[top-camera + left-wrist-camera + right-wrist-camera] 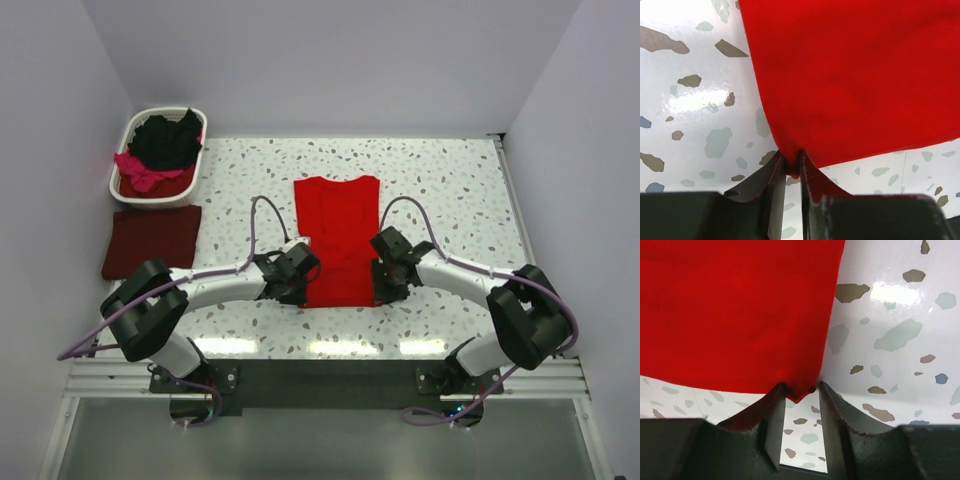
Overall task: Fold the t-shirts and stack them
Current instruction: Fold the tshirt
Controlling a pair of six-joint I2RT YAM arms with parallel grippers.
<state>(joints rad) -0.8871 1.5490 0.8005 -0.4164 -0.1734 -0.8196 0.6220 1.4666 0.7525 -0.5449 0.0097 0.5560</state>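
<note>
Sides and sleeves folded in, on the middle of the worktop: a red t-shirt, collar away from the arms, hem toward them. Pinched at its near left corner by the left end effector — fingers drawn narrow, cloth caught between the tips. Straddled at the near right corner by the right end effector, set wider, cloth tip in the gap against one finger. Off to the left, folded on the worktop, a maroon t-shirt — just behind it a white basket holding a black t-shirt and a pink t-shirt.
</note>
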